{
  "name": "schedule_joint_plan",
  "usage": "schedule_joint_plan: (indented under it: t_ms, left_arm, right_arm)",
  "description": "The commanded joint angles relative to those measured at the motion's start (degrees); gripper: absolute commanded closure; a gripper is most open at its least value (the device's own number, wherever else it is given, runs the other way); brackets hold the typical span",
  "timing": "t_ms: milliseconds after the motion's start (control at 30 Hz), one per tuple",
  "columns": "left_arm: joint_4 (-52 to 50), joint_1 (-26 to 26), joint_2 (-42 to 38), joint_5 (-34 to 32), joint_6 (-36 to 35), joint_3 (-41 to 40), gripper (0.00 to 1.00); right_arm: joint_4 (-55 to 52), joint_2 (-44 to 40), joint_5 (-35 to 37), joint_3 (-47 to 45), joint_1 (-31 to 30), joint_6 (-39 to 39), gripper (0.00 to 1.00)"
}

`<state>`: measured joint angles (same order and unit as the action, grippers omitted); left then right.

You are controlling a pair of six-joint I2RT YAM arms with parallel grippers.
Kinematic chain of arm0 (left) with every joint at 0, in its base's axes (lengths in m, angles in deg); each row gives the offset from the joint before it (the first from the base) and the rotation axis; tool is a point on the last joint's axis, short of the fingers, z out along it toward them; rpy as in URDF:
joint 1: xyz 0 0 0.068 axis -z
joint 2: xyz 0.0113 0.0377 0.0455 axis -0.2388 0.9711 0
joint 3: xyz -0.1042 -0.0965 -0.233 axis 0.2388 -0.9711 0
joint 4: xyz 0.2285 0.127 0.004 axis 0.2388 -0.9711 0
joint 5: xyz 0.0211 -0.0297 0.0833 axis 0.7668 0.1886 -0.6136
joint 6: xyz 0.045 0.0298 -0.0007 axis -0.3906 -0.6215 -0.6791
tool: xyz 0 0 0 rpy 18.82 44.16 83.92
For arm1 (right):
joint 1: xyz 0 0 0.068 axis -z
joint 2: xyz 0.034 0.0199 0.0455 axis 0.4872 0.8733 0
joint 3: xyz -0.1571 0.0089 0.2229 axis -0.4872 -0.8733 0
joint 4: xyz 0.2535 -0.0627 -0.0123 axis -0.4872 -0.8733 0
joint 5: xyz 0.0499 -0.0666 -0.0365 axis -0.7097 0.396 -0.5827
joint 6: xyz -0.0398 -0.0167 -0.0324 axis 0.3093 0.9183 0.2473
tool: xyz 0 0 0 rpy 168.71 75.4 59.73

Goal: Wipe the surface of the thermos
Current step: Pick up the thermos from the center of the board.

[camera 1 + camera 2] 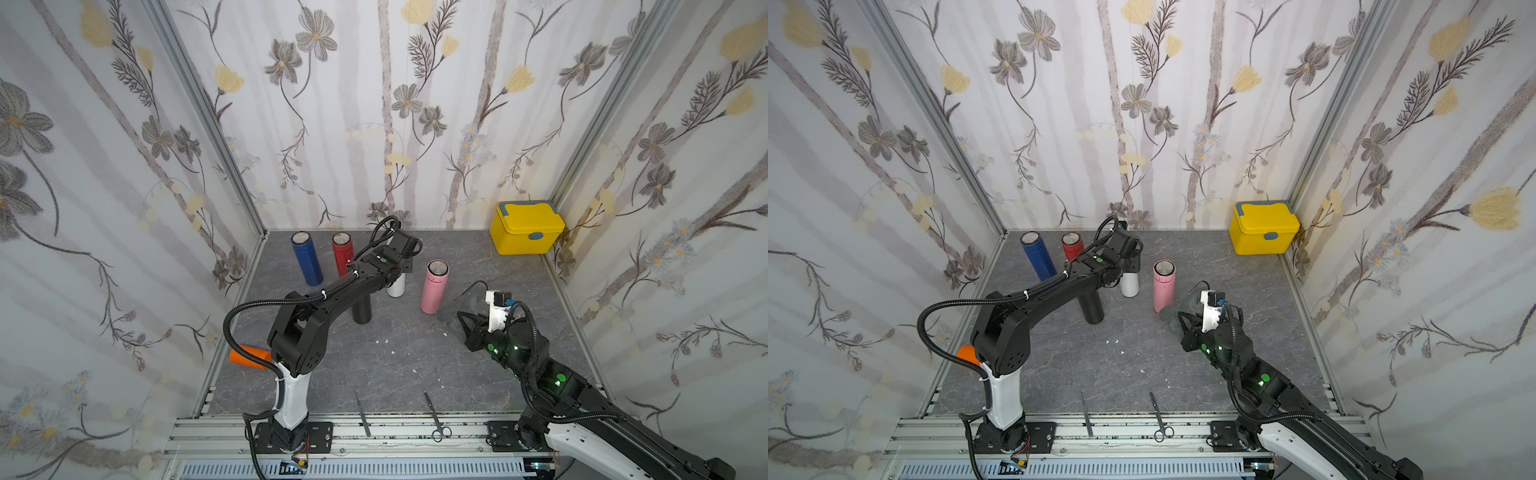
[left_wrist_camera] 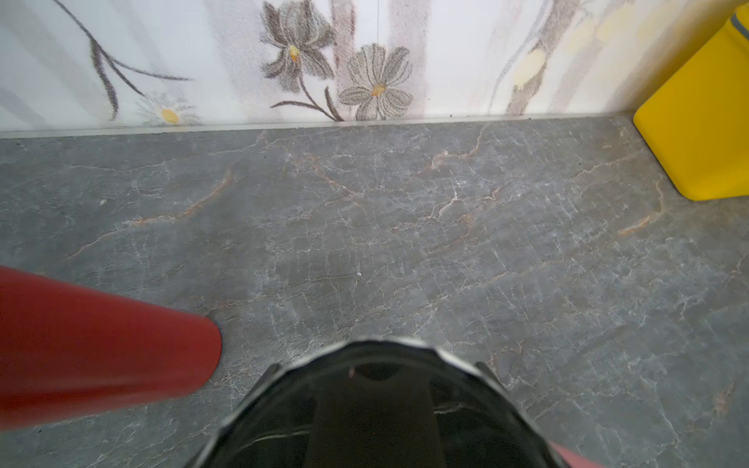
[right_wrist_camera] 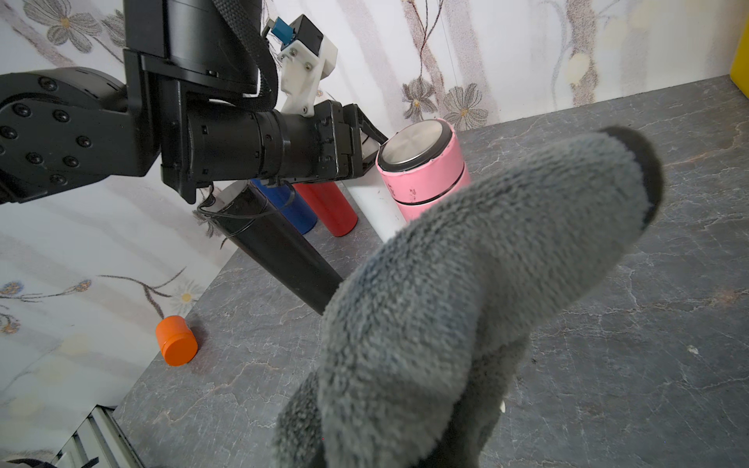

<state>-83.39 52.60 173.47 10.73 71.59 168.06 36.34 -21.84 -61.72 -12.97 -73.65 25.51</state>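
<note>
White cylindrical thermos (image 1: 396,286) stood upright on the grey marbled desk (image 1: 478,266), its top clenched in the left tool (image 1: 401,268). Beyond the pink thermos (image 1: 433,289), the right tool (image 1: 463,322) grasped a grey fleecy cloth (image 3: 466,283).

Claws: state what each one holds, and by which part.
Right claw grips the cloth by one bunched end; left claw clamps the white thermos near its top.

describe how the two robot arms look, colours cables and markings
The left arm and right arm are black jointed links rising from a white lower segment on a black base plate. Black corrugated cable conduit loops along each, and green round lights glow on the joints. The right wrist carries a white camera mount with a blue connector.
</note>
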Motion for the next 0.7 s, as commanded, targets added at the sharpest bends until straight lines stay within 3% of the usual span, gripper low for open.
schedule_joint_plan:
  t_ms: [0,100,400,667]
  left_arm:
    - [1.43,0.06,-1.63,0.0,-0.47,-0.82,0.77]
    - [1.6,0.06,-3.73,-0.36,-1.17,-0.73,1.0]
    - [4.51,2.07,-19.94,-2.57,-3.72,-3.7,1.0]
    - [3.23,4.97,-38.02,4.43,1.46,-11.09,1.0]
  right_arm:
    - [2.47,0.29,-0.76,0.36,0.1,0.11,1.0]
    - [3.26,0.03,-1.43,0.34,0.09,0.63,1.0]
    - [5.18,-1.63,-5.62,1.19,0.1,1.6,1.0]
    - [13.29,-4.49,-18.66,-0.8,-0.07,0.52,1.0]
